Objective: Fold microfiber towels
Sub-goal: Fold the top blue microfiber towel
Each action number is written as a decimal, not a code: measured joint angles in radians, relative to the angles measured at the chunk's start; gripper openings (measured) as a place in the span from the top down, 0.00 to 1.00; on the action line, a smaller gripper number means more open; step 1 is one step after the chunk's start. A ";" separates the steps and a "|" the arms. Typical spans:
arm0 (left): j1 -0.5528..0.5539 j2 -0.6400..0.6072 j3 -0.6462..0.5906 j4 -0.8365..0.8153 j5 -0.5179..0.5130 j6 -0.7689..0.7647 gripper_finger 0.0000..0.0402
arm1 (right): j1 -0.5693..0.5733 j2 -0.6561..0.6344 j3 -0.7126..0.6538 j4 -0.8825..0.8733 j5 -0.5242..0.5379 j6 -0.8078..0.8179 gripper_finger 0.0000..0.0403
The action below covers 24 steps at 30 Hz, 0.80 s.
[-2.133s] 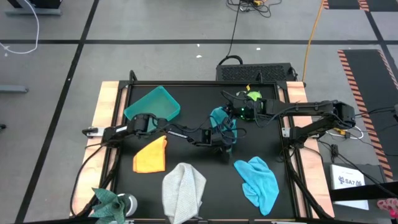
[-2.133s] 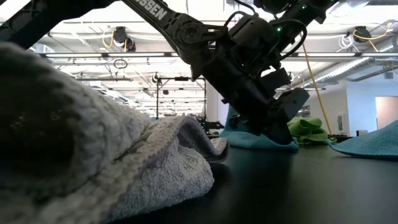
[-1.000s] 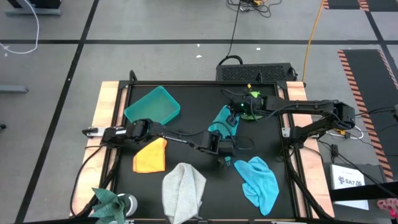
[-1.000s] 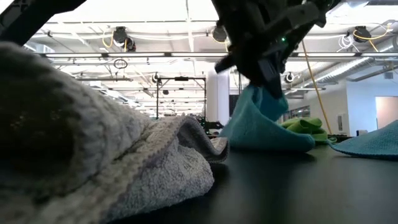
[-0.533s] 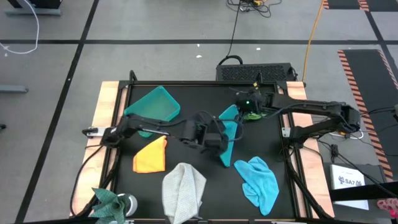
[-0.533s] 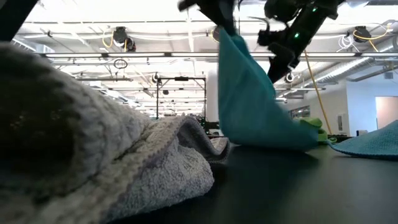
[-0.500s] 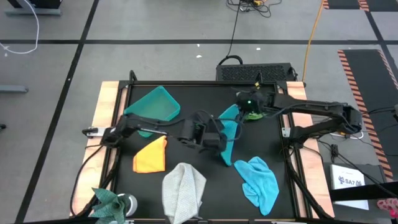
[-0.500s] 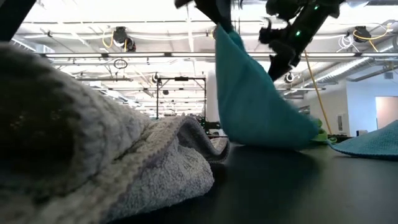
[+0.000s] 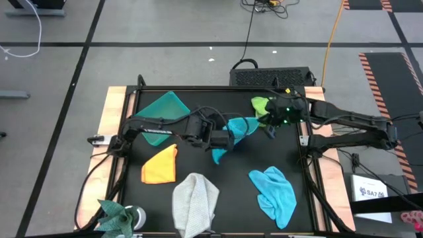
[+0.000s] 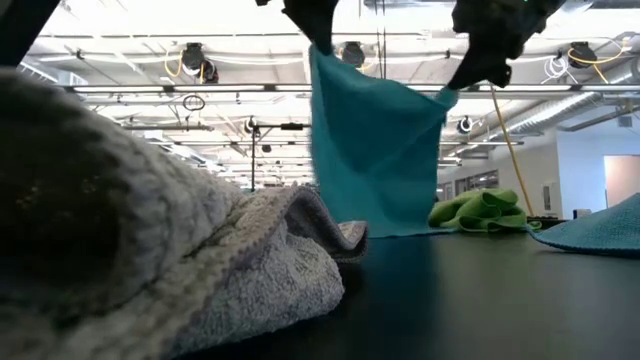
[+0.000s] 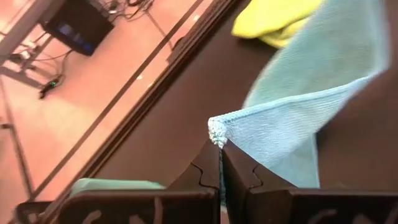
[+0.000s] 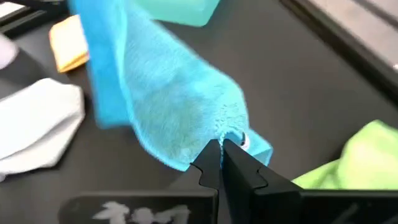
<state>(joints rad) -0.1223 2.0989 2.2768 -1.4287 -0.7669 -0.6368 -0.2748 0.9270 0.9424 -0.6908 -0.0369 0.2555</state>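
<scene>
Both of my grippers hold the soft teal microfiber towel [image 10: 375, 150] off the black tabletop [image 9: 198, 99], one corner pinched in each. My left gripper [image 11: 221, 146] is closed tight on a fuzzy corner that pokes out just past its fingertips; my right gripper [image 12: 221, 148] is closed the same way on the neighbouring corner, with the cloth falling away below it. Between the two pinches the top edge runs nearly taut and the rest hangs as a loose sheet, its lowest edge at or just above the table; I cannot tell whether it touches. Beyond my right gripper lies the crumpled lime green microfiber towel [image 9: 261, 104]; the rumpled light blue microfiber towel [image 9: 274, 192] sits well apart, nearer the front edge, as do the bunched light grey microfiber towel [image 9: 195, 201] and the flat orange-yellow microfiber towel [image 9: 160, 165]. The rigid teal plastic bin [image 9: 162, 109] stands behind my left arm. In my judgement this cloth is light and limp, with no stiffness of its own: it will sag, swing and drag on the surface, and its nap should keep it from slipping. Corners are the right hold; gripping mid-edge would let it bunch.
</scene>
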 joint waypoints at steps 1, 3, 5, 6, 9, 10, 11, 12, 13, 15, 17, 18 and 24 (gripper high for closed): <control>0.006 -0.004 0.000 -0.016 -0.003 0.004 1.00 | 0.011 -0.003 0.000 -0.017 -0.014 0.015 1.00; 0.021 -0.017 0.000 -0.039 -0.017 0.004 1.00 | 0.036 -0.004 0.000 -0.029 -0.060 0.049 1.00; 0.035 -0.040 -0.001 -0.091 -0.028 0.007 1.00 | 0.068 -0.002 0.000 -0.022 -0.114 0.076 1.00; 0.044 -0.049 0.000 -0.099 -0.043 0.014 1.00 | 0.082 -0.001 0.000 -0.008 -0.130 0.080 1.00; 0.077 -0.089 0.000 -0.126 -0.055 0.049 1.00 | 0.114 0.003 0.000 0.059 -0.156 0.081 1.00; 0.089 -0.101 0.000 -0.118 -0.067 0.066 1.00 | 0.119 0.003 0.001 0.083 -0.155 0.081 1.00; 0.101 -0.120 0.000 -0.120 -0.070 0.080 1.00 | 0.118 0.003 0.006 0.088 -0.152 0.080 1.00; 0.115 -0.134 -0.001 -0.123 -0.070 0.099 1.00 | 0.116 0.006 0.016 0.082 -0.145 0.076 1.00; 0.128 -0.147 -0.001 -0.107 -0.070 0.120 1.00 | 0.109 0.012 0.032 0.081 -0.145 0.076 1.00; 0.155 -0.175 0.000 -0.076 -0.060 0.167 1.00 | 0.087 0.021 0.065 0.069 -0.129 0.062 1.00; 0.183 -0.194 0.000 -0.036 -0.026 0.223 1.00 | 0.070 0.040 0.103 0.052 -0.115 0.035 1.00; 0.196 -0.199 0.000 -0.014 -0.003 0.251 1.00 | 0.056 0.047 0.123 0.046 -0.112 0.017 1.00; 0.265 -0.202 0.000 0.071 0.172 0.389 1.00 | -0.035 0.123 0.262 -0.128 -0.097 -0.173 1.00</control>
<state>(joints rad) 0.1432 1.8965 2.2768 -1.3579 -0.5944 -0.2476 -0.3102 1.0499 1.2047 -0.8186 -0.1337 0.0821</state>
